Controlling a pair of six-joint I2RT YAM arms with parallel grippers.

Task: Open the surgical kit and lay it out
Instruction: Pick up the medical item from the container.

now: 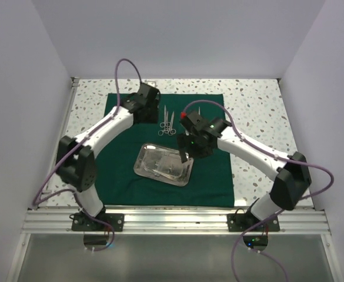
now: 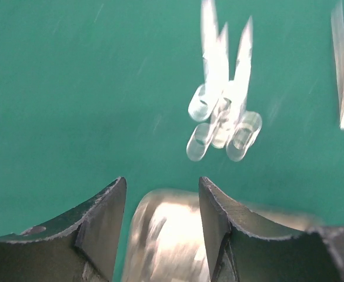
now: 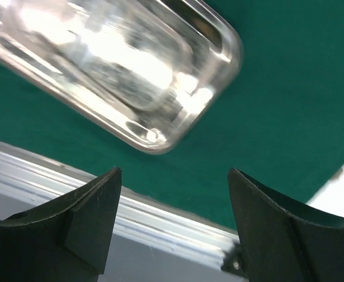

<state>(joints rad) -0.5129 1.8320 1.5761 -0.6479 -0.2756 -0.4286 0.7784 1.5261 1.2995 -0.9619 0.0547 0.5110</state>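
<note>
Forceps point(image 2: 221, 126) blurred beyond left gripper point(image 2: 162, 189), crisp from above, tray point(image 3: 154, 141) beyond right gripper point(image 3: 174, 176), both parted, empty

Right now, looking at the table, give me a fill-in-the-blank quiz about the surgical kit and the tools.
1. The steel tray sits on a dark ____ cloth.
2. The ring-handled instruments lie on the cloth, not in the ____.
3. The left tool and the right tool each hold ____.
Missing words: green; tray; nothing.
</note>
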